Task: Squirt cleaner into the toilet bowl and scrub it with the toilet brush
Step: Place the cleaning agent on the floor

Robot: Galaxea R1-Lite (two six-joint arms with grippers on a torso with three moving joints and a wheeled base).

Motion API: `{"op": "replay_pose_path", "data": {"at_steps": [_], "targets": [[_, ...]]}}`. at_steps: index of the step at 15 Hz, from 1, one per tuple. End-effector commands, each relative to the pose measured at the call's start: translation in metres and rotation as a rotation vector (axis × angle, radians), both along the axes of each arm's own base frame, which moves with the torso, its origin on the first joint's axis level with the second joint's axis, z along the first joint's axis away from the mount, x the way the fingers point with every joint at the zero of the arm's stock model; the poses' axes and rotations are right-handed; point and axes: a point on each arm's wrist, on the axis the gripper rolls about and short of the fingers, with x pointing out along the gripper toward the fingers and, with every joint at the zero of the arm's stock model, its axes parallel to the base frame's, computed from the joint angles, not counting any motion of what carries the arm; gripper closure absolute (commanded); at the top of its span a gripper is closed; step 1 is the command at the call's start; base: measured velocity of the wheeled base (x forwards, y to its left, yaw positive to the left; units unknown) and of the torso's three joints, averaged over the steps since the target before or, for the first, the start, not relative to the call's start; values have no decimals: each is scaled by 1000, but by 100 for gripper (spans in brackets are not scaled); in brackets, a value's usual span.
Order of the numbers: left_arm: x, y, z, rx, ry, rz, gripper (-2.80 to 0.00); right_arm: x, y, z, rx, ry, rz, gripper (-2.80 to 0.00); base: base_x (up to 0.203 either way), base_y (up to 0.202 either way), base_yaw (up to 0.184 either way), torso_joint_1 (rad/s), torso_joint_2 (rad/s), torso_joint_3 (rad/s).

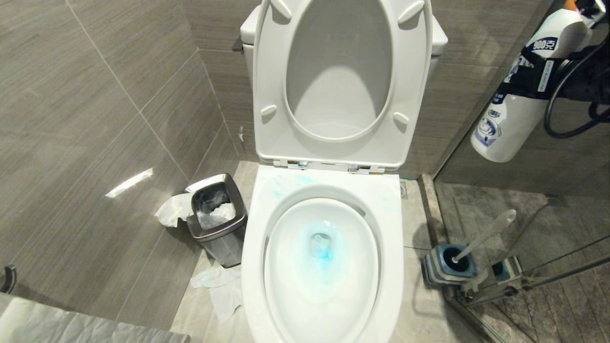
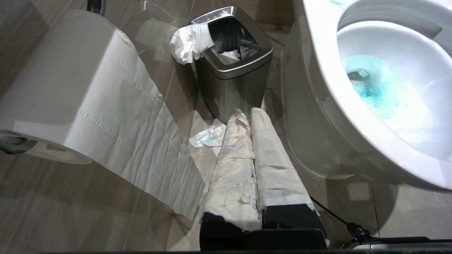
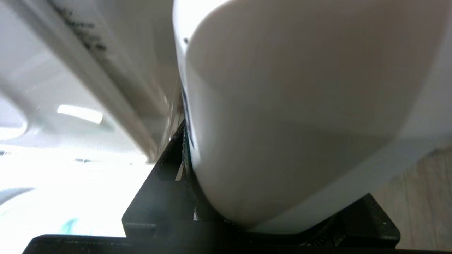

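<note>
Toilet paper [image 2: 106, 106] crowds your parked left gripper [image 2: 259, 176], jaws pressed together, while your right gripper [image 1: 533, 78] pinches 1 bottle [image 1: 517, 109] beside the toilet bowl [image 1: 324, 271], cleaner [image 1: 324, 250] already pooled, toilet brush [image 1: 486, 233] waiting in its holder [image 1: 445, 264].

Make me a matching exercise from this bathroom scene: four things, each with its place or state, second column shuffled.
Things:
1. toilet brush
2. cleaner bottle
3. toilet seat
4. steel bin

Places or states:
A. raised upright
B. on the floor to the toilet's left, tissue over its rim
C. standing in its blue-grey holder
D. held by the right gripper

Pairs: 1-C, 2-D, 3-A, 4-B
</note>
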Motion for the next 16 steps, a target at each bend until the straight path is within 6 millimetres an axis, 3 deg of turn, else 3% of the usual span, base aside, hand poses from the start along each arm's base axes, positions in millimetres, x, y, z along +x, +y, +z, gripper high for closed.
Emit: {"op": "replay_pose_path", "data": {"at_steps": [1, 5, 11, 16], "targets": [[0, 0, -1, 0, 5, 1, 0, 22, 0, -26, -2, -16, 4, 0, 0, 0, 0, 0, 0, 0], [0, 0, 0, 0, 3, 1, 0, 33, 2, -61, 4, -34, 102, 0, 0, 0, 0, 0, 0, 0], [0, 0, 0, 0, 3, 1, 0, 52, -13, -97, -3, -28, 95, 0, 0, 0, 0, 0, 0, 0], [0, 0, 0, 0, 3, 1, 0, 73, -13, -144, -77, -23, 102, 0, 0, 0, 0, 0, 0, 0]]}}
